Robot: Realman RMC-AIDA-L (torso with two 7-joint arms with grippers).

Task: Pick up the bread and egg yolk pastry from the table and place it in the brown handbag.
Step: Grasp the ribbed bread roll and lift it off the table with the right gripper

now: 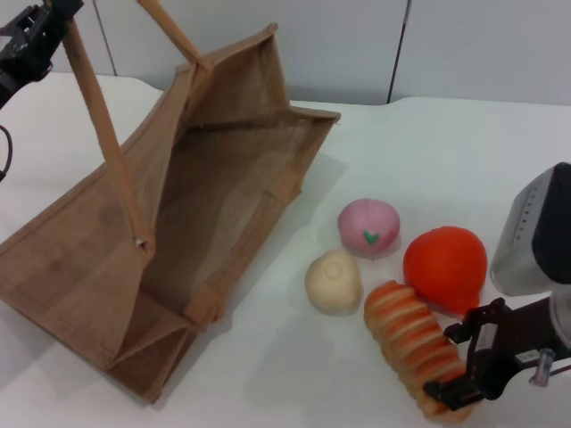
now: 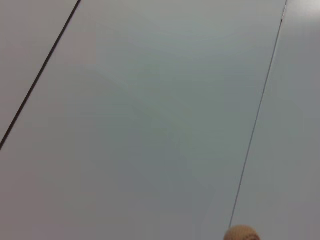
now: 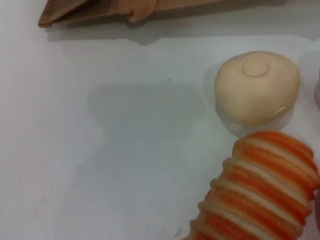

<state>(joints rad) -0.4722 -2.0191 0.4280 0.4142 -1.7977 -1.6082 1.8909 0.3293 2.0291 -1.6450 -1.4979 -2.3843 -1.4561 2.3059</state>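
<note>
- The right gripper point(image 1: 471, 361) is down low at the near end of the bread point(image 1: 413, 346). Its black fingers are spread apart around that end. I cannot tell if they press on it.
- The left gripper point(image 1: 27, 40) is up high, far off on the other side. It holds up a handle point(image 1: 100, 120) of the brown handbag point(image 1: 169, 227). Its jaws are nearly closed.
- The bread lies flat on the white table point(image 1: 268, 357). A pale grey wall point(image 1: 357, 45) is behind the table.
- The egg yolk pastry point(image 1: 333, 282) sits just past the far end of the bread, close beside it.
- A red fruit point(image 1: 444, 267) sits right by the bread, near the right gripper. A pink ball point(image 1: 368, 226) is a bit farther.
- The handbag lies tipped with its mouth open toward the foods, to the left of the pastry.
</note>
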